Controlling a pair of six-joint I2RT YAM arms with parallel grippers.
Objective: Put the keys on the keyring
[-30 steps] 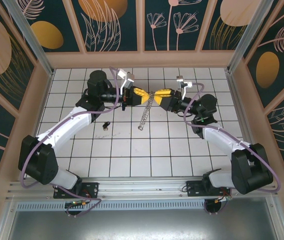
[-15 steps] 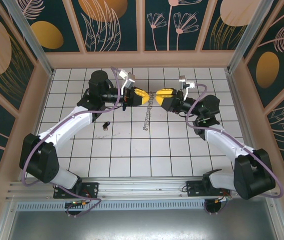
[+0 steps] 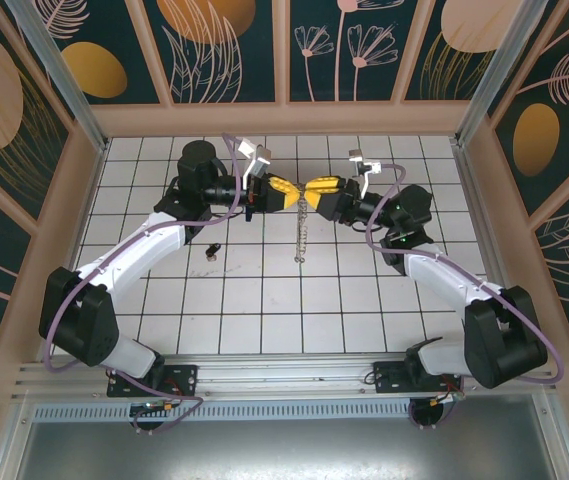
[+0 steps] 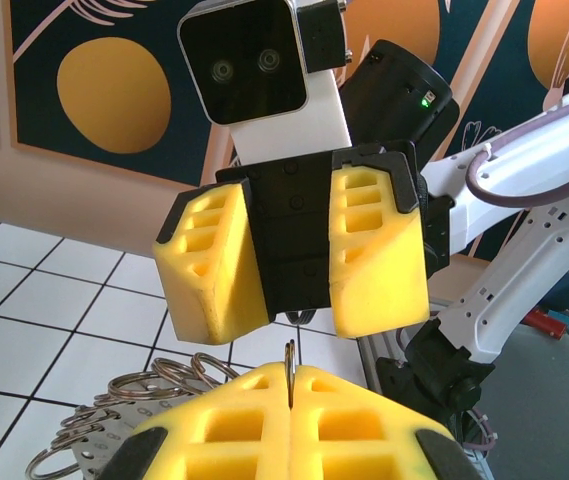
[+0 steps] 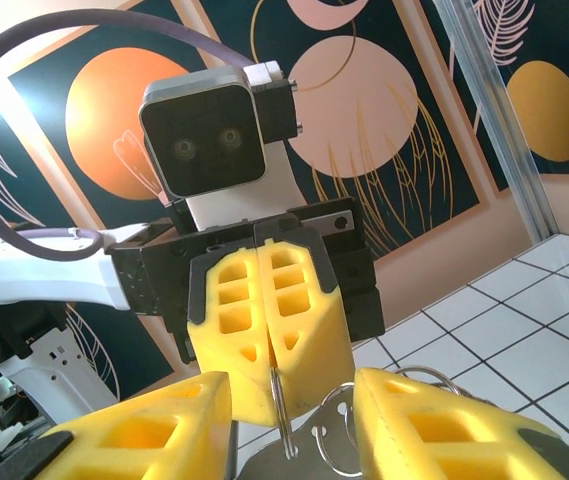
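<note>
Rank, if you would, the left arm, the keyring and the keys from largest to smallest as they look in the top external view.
1. left arm, by far the largest.
2. keyring, a thin dangling chain; it hangs nearer the camera, but the order stays plain.
3. keys, a tiny dark speck.

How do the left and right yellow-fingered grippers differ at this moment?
The left yellow foam-fingered gripper has its jaws shut on the thin silvery chain-like keyring; the right yellow foam-fingered gripper has its jaws apart. In the top view the left gripper points rightward, the right gripper leftward. Both are raised above the white tiled table, tips almost meeting.
</note>
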